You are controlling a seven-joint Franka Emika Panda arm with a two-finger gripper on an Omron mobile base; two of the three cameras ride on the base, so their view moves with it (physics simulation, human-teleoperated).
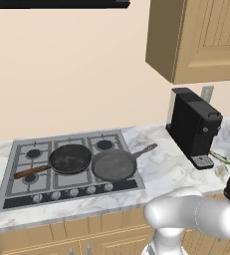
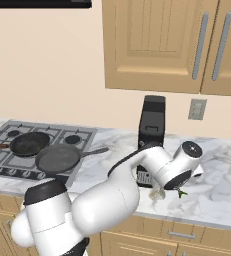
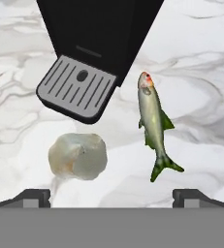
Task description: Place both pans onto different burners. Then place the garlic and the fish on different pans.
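Note:
The black pan (image 1: 70,158) (image 2: 29,143) with a wooden handle sits on the cooktop's middle burner. To its right, the dark grey pan (image 1: 113,166) (image 2: 57,158) rests on the front right of the cooktop, handle pointing right. The garlic (image 3: 78,156) (image 1: 220,171) (image 2: 157,194) and the fish (image 3: 153,121) (image 1: 223,159) lie side by side on the marble counter in front of the coffee machine. My gripper (image 3: 112,198) hovers over them, open, with nothing between its fingertips (image 3: 33,197); the garlic is toward the left tip, the fish toward the right.
A black coffee machine (image 1: 193,124) (image 2: 152,124) stands on the counter, its grey drip tray (image 3: 77,88) just beyond the garlic. Free burners (image 1: 105,145) remain at the cooktop's back. Wooden wall cabinets (image 2: 162,45) hang above.

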